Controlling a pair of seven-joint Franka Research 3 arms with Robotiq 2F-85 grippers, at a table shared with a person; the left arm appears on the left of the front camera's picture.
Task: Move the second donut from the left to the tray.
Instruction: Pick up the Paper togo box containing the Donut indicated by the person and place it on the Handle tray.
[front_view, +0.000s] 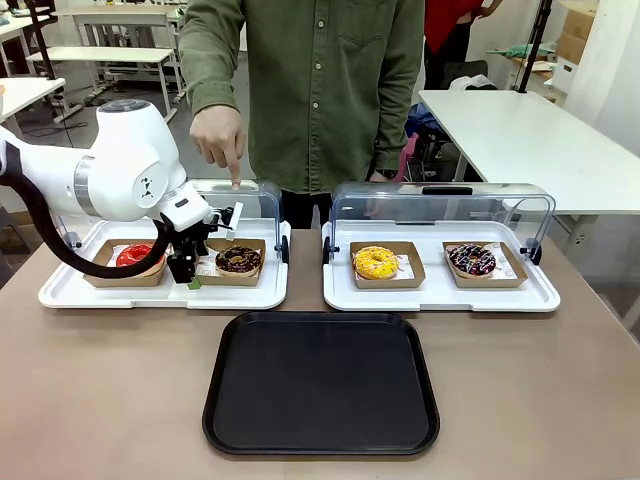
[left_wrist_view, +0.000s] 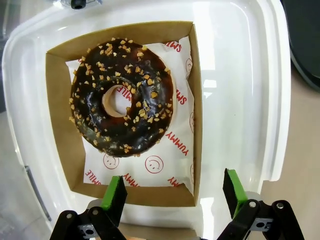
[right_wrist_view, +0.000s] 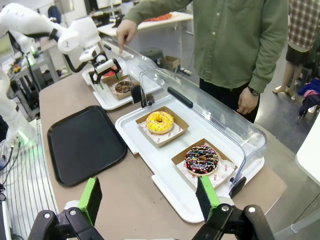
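Note:
The chocolate-iced donut (front_view: 238, 260) with light sprinkles lies in its brown cardboard box (front_view: 252, 279) on the left white tray. In the left wrist view the donut (left_wrist_view: 122, 97) sits inside the box (left_wrist_view: 59, 130) on printed paper. My left gripper (left_wrist_view: 175, 196) is open, its green-padded fingers (left_wrist_view: 117, 194) spread at the box's near edge, apart from the donut. In the front view that gripper (front_view: 190, 272) hangs at the box's left side. The black tray (front_view: 320, 440) lies at the table's near middle. My right gripper (right_wrist_view: 150, 200) stands open, holding nothing, high above the table's right end.
A red-iced donut (front_view: 135, 256) shares the left white tray (front_view: 160, 296). The right white tray (front_view: 440, 297) holds a yellow donut (front_view: 375, 262) and a drizzled dark donut (front_view: 471, 260). Both clear lids are raised. The person's hand (front_view: 222, 140) points down behind the left tray.

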